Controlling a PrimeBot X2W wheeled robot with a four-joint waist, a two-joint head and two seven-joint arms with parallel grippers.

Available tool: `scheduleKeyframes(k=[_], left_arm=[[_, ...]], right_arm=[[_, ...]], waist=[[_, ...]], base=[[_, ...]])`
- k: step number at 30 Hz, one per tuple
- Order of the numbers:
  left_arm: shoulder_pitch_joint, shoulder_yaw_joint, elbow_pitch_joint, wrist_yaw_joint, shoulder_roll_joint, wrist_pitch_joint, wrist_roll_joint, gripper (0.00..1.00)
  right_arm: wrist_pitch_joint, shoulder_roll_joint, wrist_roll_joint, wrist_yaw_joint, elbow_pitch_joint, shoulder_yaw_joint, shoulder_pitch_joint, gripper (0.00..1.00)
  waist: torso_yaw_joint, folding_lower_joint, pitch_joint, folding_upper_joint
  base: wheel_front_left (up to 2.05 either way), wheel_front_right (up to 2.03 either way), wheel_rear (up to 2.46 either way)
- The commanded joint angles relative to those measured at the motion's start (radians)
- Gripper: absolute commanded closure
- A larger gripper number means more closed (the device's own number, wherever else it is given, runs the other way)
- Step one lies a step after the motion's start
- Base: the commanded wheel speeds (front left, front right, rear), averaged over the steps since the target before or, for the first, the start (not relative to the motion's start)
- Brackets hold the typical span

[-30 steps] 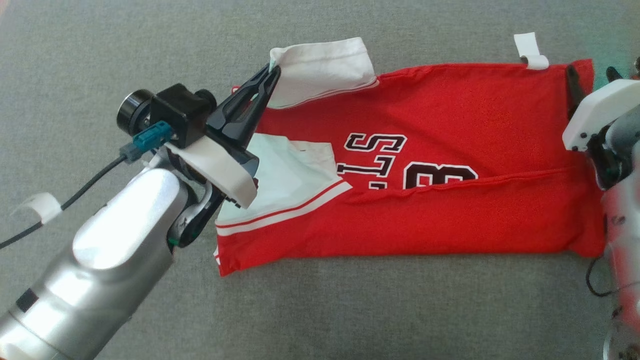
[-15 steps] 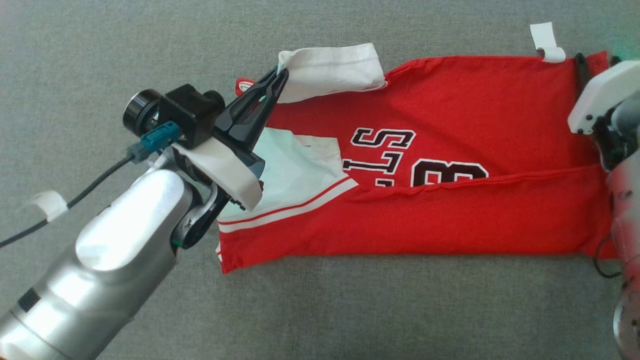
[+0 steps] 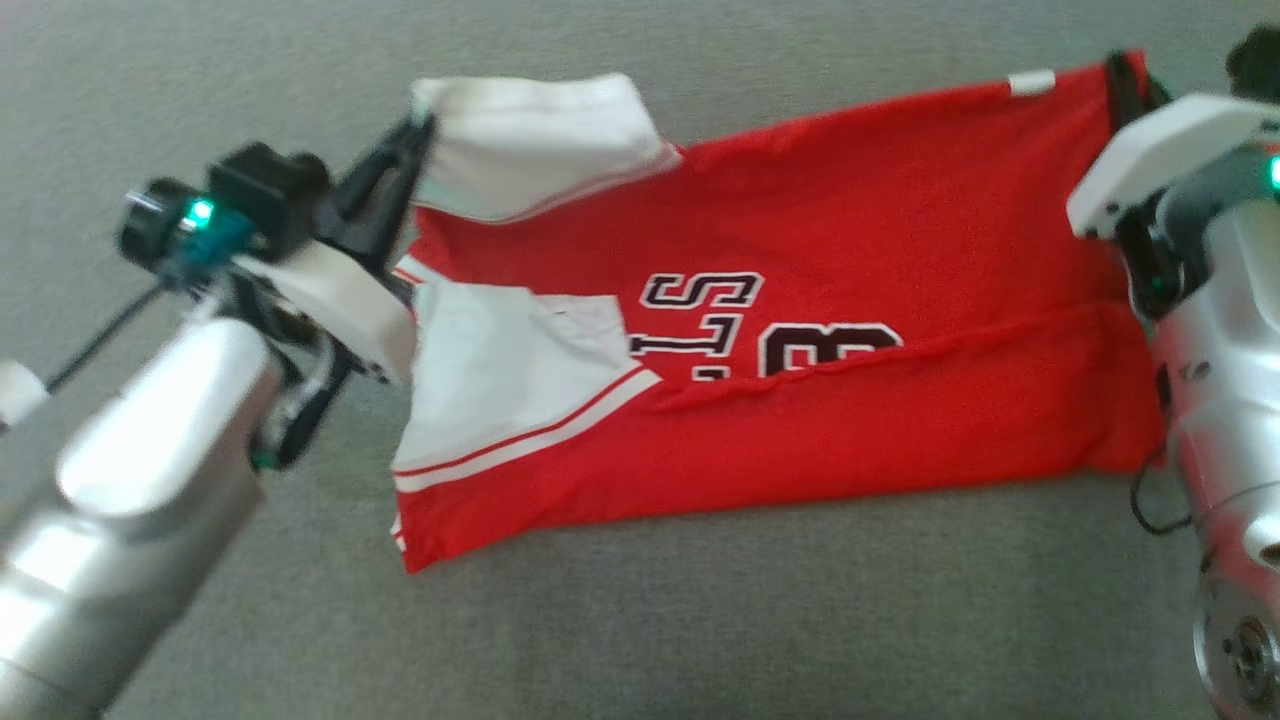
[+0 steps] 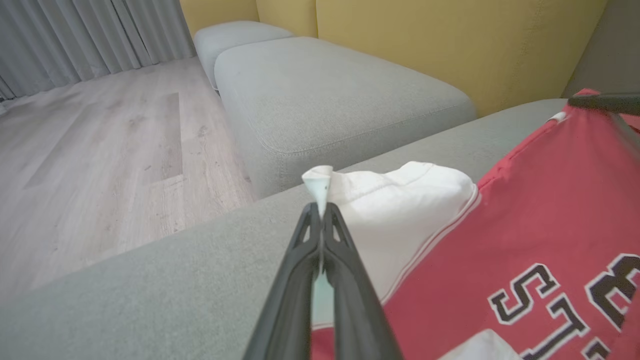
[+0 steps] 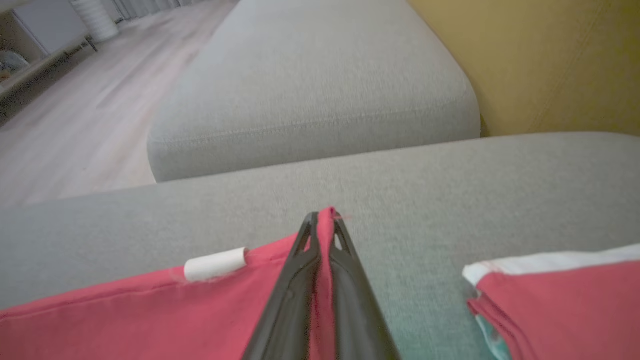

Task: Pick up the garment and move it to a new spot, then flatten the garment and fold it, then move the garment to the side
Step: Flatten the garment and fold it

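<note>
Across the grey cushion (image 3: 640, 620), the red jersey (image 3: 850, 230) is stretched: sleeve (image 3: 530, 140) pinched by left gripper (image 4: 320, 212), hem (image 5: 150, 287) by right gripper (image 5: 324, 220).

Home living room, grey upholstered sofa (image 4: 325, 95), yellow back cushions (image 4: 450, 35), wood-plank floor (image 4: 100, 140), grey curtains (image 4: 75, 35)

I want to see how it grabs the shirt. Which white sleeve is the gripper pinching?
The far white sleeve, at the top of the jersey: the left gripper is shut on its tip. The nearer white sleeve lies flat beside the letters, unpinched.
</note>
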Motion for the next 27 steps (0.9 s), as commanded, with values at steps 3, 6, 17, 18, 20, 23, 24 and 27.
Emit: scheduleKeyframes(k=[3, 6, 17, 18, 20, 23, 24, 27], left_arm=[[-0.114, 0.070, 0.025, 0.002, 0.069, -0.019, 0.017, 1.00], [-0.178, 0.071, 0.078, -0.014, 0.082, -0.031, 0.048, 1.00], [-0.350, 0.052, 0.319, -0.046, 0.007, -0.185, 0.137, 1.00], [-0.351, 0.050, 0.337, -0.049, -0.002, -0.197, 0.138, 1.00], [-0.345, 0.039, 0.365, -0.065, -0.018, -0.209, 0.137, 1.00], [-0.323, 0.029, 0.384, -0.087, -0.028, -0.217, 0.125, 1.00], [-0.313, 0.027, 0.383, -0.094, -0.026, -0.218, 0.120, 1.00], [-0.270, 0.009, 0.360, -0.116, -0.010, -0.204, 0.104, 1.00]], right_arm=[[-0.013, 0.011, 0.085, -0.001, -0.085, 0.068, -0.056, 1.00], [-0.015, 0.014, 0.164, -0.001, -0.137, 0.103, -0.070, 1.00], [-0.061, -0.028, 0.316, -0.001, -0.230, 0.219, -0.058, 1.00], [-0.060, -0.036, 0.327, -0.001, -0.228, 0.227, -0.050, 1.00], [-0.058, -0.052, 0.351, -0.001, -0.226, 0.241, -0.035, 1.00], [-0.047, -0.074, 0.385, -0.001, -0.227, 0.269, -0.011, 1.00], [-0.040, -0.081, 0.396, -0.001, -0.229, 0.282, -0.001, 1.00], [-0.014, -0.106, 0.428, -0.001, -0.235, 0.320, 0.033, 1.00]], waist=[[-0.043, 0.0001, -0.001, -0.0001], [-0.063, 0.0001, 0.010, -0.0001], [-0.066, 0.0001, 0.018, -0.0001], [-0.062, 0.0001, 0.013, -0.0001], [-0.052, 0.0001, 0.005, -0.0001], [-0.041, 0.0001, -0.012, -0.0001], [-0.038, 0.0001, -0.017, -0.0001], [-0.028, 0.0001, -0.039, -0.0001]], base=[[0.00, 0.00, 0.00], [0.00, 0.00, 0.00], [0.00, 0.00, 0.00], [0.00, 0.00, 0.00], [0.00, 0.00, 0.00], [0.00, 0.00, 0.00], [0.00, 0.00, 0.00], [0.00, 0.00, 0.00]])
